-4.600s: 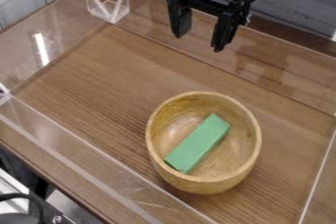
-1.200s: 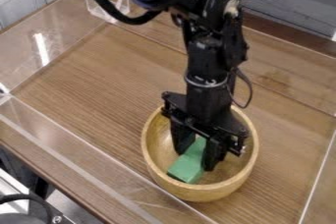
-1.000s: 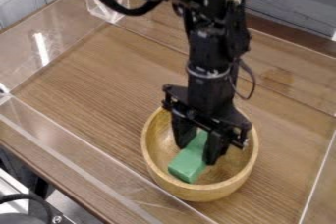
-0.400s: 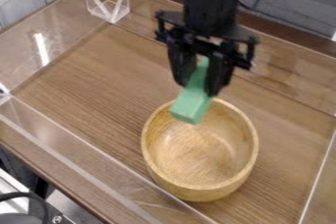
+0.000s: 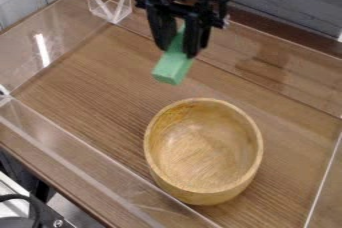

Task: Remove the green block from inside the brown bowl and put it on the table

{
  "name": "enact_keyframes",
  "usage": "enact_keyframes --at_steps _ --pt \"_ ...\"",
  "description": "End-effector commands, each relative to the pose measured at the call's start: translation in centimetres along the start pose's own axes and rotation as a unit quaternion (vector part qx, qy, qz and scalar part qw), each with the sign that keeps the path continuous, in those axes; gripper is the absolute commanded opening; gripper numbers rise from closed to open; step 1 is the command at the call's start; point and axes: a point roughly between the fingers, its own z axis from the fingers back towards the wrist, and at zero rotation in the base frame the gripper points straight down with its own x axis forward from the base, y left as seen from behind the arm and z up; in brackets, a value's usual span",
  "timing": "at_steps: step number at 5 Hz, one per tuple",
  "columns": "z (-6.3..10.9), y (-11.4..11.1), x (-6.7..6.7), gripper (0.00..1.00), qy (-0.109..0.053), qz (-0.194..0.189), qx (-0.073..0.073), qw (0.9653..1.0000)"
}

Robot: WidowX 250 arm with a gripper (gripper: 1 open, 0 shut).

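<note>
Now the gripper (image 5: 179,44) is hanging above the counter (image 5: 94,82), pointing straight down, with its black fingers (image 5: 162,34) clenched on the green block (image 5: 173,65). The block is hanging in the air, tilted, its upper end hidden between the fingers and its lower end sticking out below them toward the near left. It is touching neither the counter nor anything else besides the fingers.

The brown bowl (image 5: 203,151) is sitting on the counter nearer the viewer and to the right of the held block, well below it in the view. Its inside is showing only pale wood grain, and the thick rim is catching light along the near edge. The block is hanging just beyond the bowl's far-left rim, over bare wood-grain surface rather than over the bowl.

Clear acrylic walls (image 5: 47,127) are running along the counter's edges, one crossing the near left side and another at the far left, where a small clear angled piece (image 5: 107,4) is standing near the corner. The arm itself is rising out of the top of the view, so only its lower end is showing.
</note>
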Motion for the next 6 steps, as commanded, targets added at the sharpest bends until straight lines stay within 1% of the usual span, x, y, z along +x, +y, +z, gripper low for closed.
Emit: enact_keyframes --at_steps 1,3,5,6 --pt "0.7 0.1 1.9 0.0 -0.039 -0.005 0.004 0.9992" --pt "-0.9 -0.4 4.7 0.0 -0.058 -0.003 0.005 0.9983" --pt "-1.8 -1.0 6.4 0.0 -0.081 -0.006 0.005 0.9967" --pt "-2.2 -1.2 6.7 0.0 -0.089 -0.01 0.006 0.996"
